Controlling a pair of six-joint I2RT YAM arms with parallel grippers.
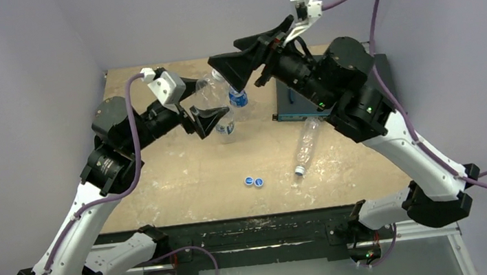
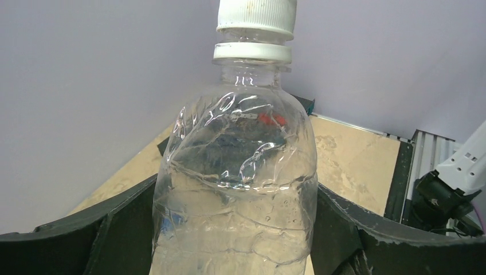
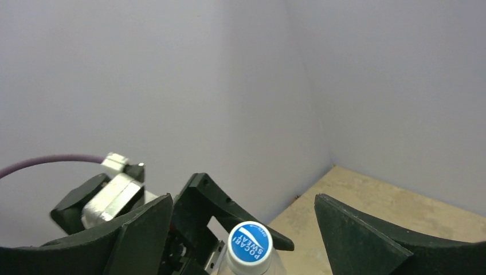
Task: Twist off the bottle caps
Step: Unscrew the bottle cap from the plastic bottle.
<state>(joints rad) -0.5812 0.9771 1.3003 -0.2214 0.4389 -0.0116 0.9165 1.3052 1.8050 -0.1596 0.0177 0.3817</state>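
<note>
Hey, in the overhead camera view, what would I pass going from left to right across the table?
The left gripper clamped on the crinkled bottle → two loose blue caps → bottle lying on its side. The upright labelled bottle lines up with the caps, so it's omitted.

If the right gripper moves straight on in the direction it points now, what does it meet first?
Most likely the blue cap: it sits low between the open jaws of the right gripper. Depth is unclear, so the gripper might pass just above it.
</note>
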